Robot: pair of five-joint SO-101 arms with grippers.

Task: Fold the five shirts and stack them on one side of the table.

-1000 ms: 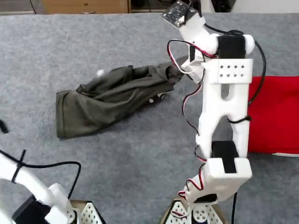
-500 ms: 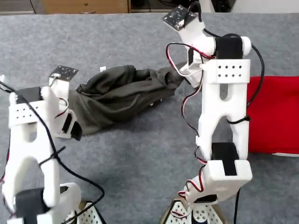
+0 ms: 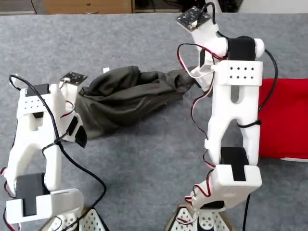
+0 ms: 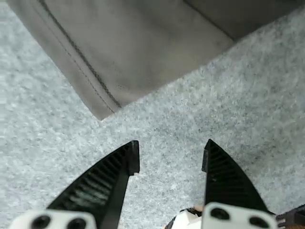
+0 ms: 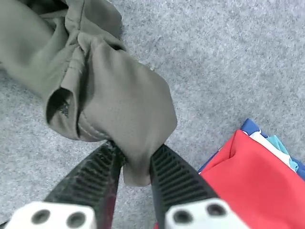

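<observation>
High view shows an olive shirt (image 3: 125, 96) lying crumpled on the grey surface (image 3: 144, 163), in the middle part and closer to the far edge, stretched out between the two arms. The right end effector (image 5: 136, 160) is clamped on the bunched end of this shirt, the end which points to the right edge. In the right wrist view the cloth is pinched between both black fingers (image 5: 95, 176) and bulges out in front of them. The left end effector (image 4: 169, 157) stands with its fingers apart, low over bare surface just beside the hem corner at the other end of the shirt, and it does not touch the cloth. At the right edge lies a folded red shirt (image 3: 284, 118), with blue, white and teal cloth edges (image 5: 267, 138) showing under it.
</observation>
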